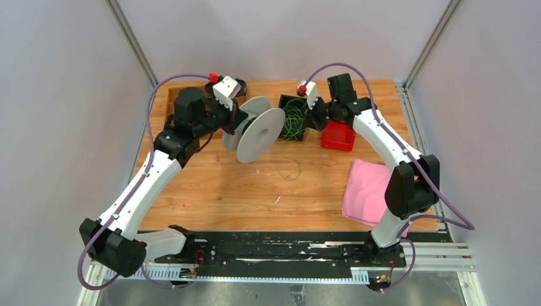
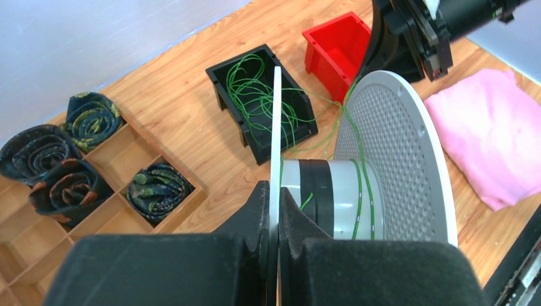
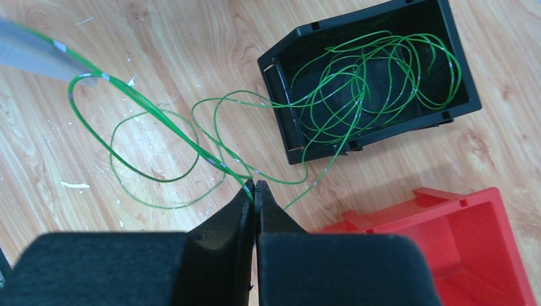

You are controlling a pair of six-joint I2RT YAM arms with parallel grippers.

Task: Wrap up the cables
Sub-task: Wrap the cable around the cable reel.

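Thin green cables (image 3: 370, 76) curl in loops inside a black bin (image 3: 456, 64) and trail out onto the wood; the bin also shows in the top view (image 1: 293, 119). A grey spool (image 1: 260, 134) hangs in the air, held by my left gripper; a few green turns lie round its core (image 2: 358, 204). My left gripper (image 2: 274, 191) is shut on the spool's near flange (image 2: 276, 127). My right gripper (image 3: 254, 186) is shut on a green cable strand that runs from the bin toward the spool's rim (image 3: 32, 48). A loose cable loop (image 1: 288, 167) lies on the table.
A red bin (image 1: 338, 135) stands right of the black bin. A pink cloth (image 1: 367, 190) lies at the right. A wooden divided tray (image 2: 102, 159) at the back left holds several dark rolled-up cloths (image 2: 156, 188). Small white scraps dot the wood.
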